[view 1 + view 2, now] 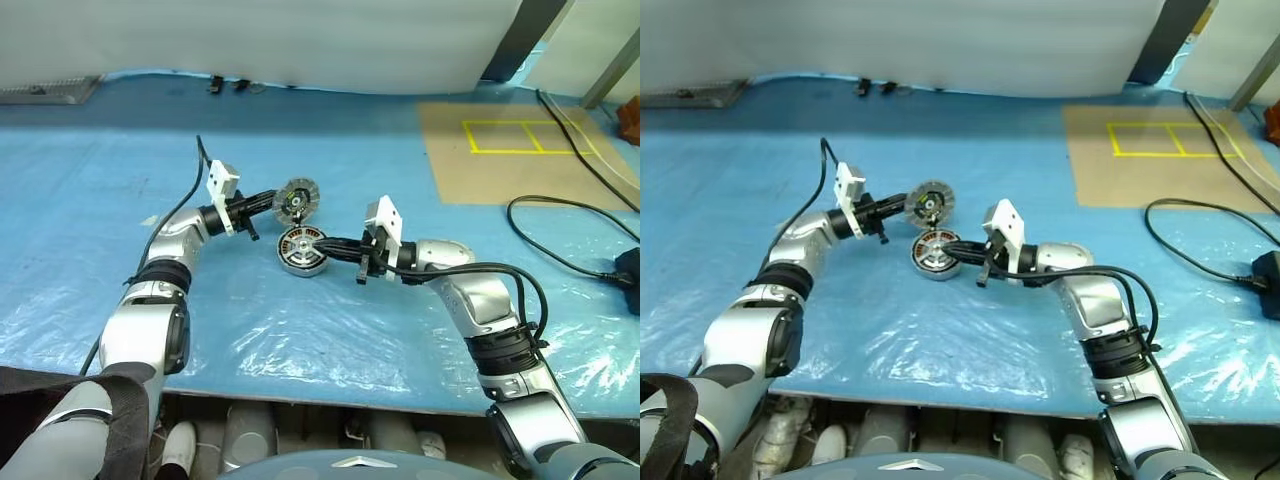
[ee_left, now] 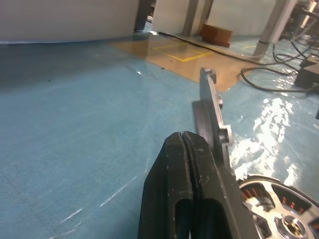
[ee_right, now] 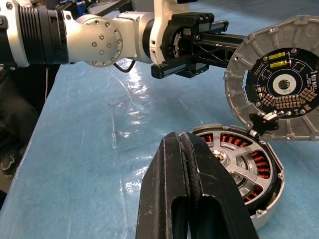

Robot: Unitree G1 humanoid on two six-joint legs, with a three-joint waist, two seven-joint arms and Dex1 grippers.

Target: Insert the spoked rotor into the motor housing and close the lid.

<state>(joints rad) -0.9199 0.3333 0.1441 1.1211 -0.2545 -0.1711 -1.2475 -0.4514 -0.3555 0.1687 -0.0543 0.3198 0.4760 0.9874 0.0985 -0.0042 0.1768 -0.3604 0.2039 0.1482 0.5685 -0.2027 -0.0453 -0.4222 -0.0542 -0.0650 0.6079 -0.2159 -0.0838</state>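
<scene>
While lid stands open, spoked rotor inside motor housing

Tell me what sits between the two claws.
The motor housing with its lid raised lies between left claw and right claw; the eye views show it.

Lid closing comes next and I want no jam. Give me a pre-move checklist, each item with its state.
1. Rotor seated in housing: ok, its spokes lie flat inside, over the copper windings.
2. Lid closed: not ok, it stands upright, inner face towards the housing.
3. Hinge joining lid and housing: ok.
4. Left gripper placed to push the lid: ok, shut, its tips at the lid's rim.
5. Right gripper clear of the lid's path: cannot tell, it is shut, with its tips at the housing's rim.
6. Housing flat on the table: ok.
</scene>
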